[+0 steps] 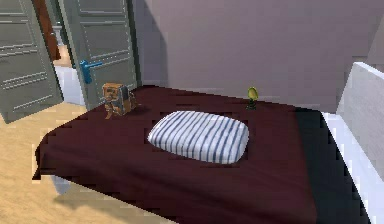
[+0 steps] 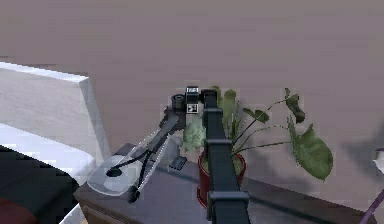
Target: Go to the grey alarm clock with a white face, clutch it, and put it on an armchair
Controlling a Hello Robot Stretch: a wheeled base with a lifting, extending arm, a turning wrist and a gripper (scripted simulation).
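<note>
Bedroom, plain mauve-grey wall [image 2: 200, 40] straight across the arm side view. I've got the arm [image 2: 222, 170] up the middle as a dark bar, white marker squares [image 2: 192, 98] at its far end, and the gripper [image 2: 128, 180] slanting down and left from there. Its thin fingers [image 2: 150, 150] end right at a grey rounded thing with a pale face, which I take for the alarm clock [image 2: 100, 178]. It's sitting on the dark nightstand [image 2: 170, 198], so I can't tell whether the gripper has hold of anything, and I can't tell how the fingers are set.

Just behind the arm is a potted plant [image 2: 270, 130] in a red pot [image 2: 204, 172], on the same nightstand. The white headboard [image 2: 50, 110] stands at the left.

Ahead, the bed [image 1: 150, 175] under a dark maroon cover, a striped pillow [image 1: 198, 135] lying mid-bed. There's a small brown thing [image 1: 118, 100] near its far left corner and a small yellow-green thing [image 1: 252, 95] at the far edge. Grey panelled doors [image 1: 100, 45] stand beyond on the left.
</note>
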